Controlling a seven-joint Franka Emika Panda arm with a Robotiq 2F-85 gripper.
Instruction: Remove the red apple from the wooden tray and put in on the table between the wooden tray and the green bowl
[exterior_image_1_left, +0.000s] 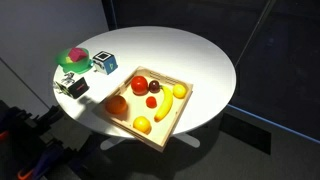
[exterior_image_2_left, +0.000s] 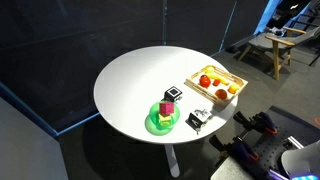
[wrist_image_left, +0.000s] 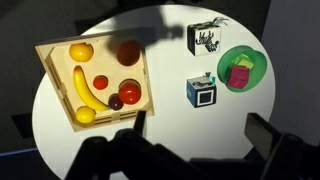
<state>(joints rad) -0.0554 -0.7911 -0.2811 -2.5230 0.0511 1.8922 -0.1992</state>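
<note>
The red apple (wrist_image_left: 131, 94) lies in a corner of the wooden tray (wrist_image_left: 58, 100), beside a small dark maroon fruit and a smaller red fruit. It shows in both exterior views (exterior_image_1_left: 139, 85) (exterior_image_2_left: 204, 80). The tray (exterior_image_1_left: 172, 127) (exterior_image_2_left: 228, 99) sits near the edge of the white round table (exterior_image_1_left: 190, 55) (exterior_image_2_left: 130, 85). The green bowl (wrist_image_left: 243, 68) (exterior_image_1_left: 75, 58) (exterior_image_2_left: 163, 122) holds something pink. My gripper (wrist_image_left: 200, 120) is open and empty. It hangs high above the bare table between the tray and the bowl. It shows in only one of the exterior views.
The tray also holds a large orange (wrist_image_left: 128, 53), a small orange (wrist_image_left: 80, 50), a banana (wrist_image_left: 85, 90) and a lemon (wrist_image_left: 85, 115). A blue-and-white cube (wrist_image_left: 203, 92) and a black-and-white object (wrist_image_left: 206, 38) stand between the tray and the bowl.
</note>
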